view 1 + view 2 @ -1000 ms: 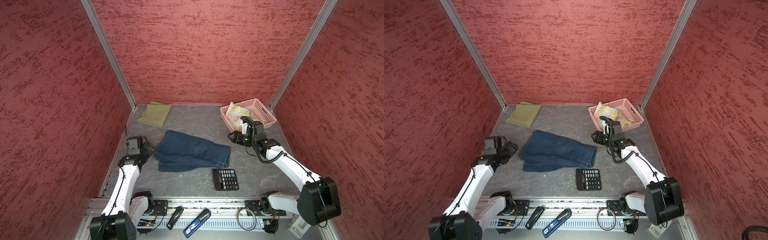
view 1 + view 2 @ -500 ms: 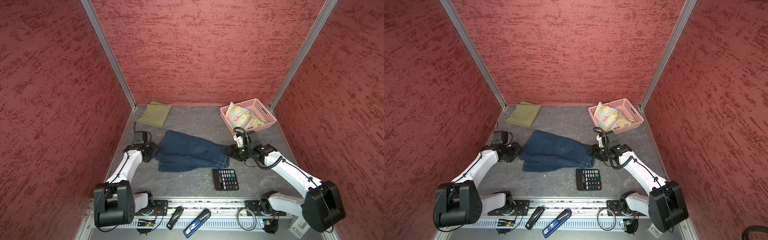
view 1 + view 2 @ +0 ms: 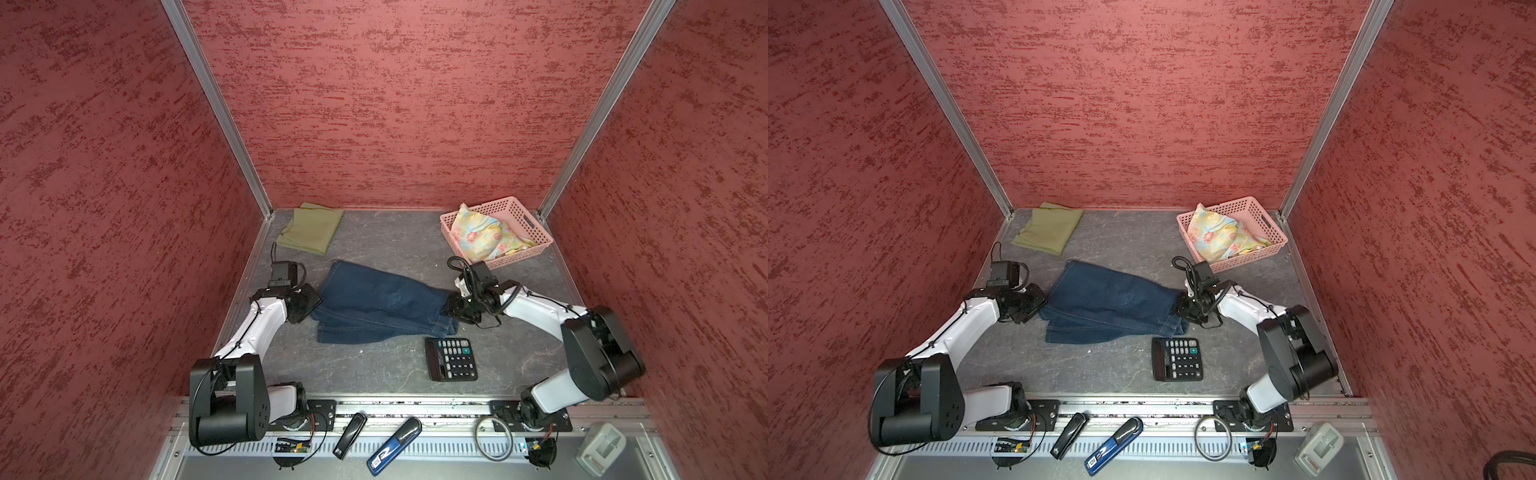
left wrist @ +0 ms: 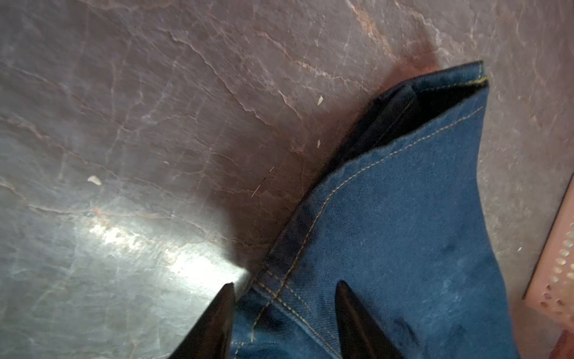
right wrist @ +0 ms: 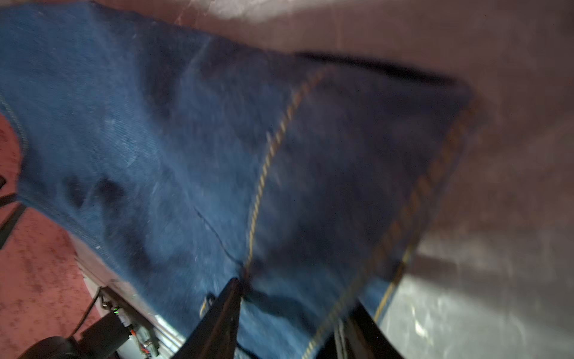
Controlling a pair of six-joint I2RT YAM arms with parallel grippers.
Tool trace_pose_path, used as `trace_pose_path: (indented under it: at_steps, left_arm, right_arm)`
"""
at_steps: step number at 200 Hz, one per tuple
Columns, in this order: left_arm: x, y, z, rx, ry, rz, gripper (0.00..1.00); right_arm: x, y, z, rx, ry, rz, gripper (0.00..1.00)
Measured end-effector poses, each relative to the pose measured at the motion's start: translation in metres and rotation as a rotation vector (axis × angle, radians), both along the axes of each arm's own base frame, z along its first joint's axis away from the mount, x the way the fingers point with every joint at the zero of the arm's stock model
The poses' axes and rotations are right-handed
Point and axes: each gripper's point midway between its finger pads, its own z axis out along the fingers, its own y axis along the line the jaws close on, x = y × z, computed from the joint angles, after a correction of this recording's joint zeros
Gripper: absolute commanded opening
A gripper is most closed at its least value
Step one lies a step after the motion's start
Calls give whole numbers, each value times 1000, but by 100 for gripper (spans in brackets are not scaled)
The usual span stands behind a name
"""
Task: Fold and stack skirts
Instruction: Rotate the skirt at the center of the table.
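Note:
A dark blue denim skirt [image 3: 382, 303] lies folded in the middle of the floor in both top views. My left gripper [image 3: 314, 304] is at its left end. In the left wrist view this gripper [image 4: 284, 286] is open, with the stitched hem corner between its fingers. My right gripper [image 3: 451, 309] is at the skirt's right end. In the right wrist view it [image 5: 296, 295] is open, straddling the stitched band. An olive-green skirt [image 3: 309, 230] lies folded at the back left corner. A pastel flowered skirt [image 3: 482, 241] sits crumpled in the pink basket [image 3: 519, 255].
A black calculator [image 3: 451, 358] lies just in front of the denim skirt's right end. The basket stands at the back right, behind the right arm. Red walls close in three sides. A stapler [image 3: 350, 430], a blue device [image 3: 395, 444] and a ring [image 3: 493, 436] lie on the front rail.
Both arms have come in and down to the denim skirt's ends, the right one from beside the basket. The left jaws have narrowed around the hem. The skirt itself lies where it did.

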Motion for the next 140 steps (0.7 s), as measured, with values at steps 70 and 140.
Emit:
trace_pose_path:
  at_steps: [70,140]
  left_arm:
    - [-6,27,6,41,-3,112,45]
    - [-10,51,29,64,-53,210,68]
  right_arm:
    - [100,50,-4,15,-155,125,41]
    - [201,116,49,90,-469,223,61]
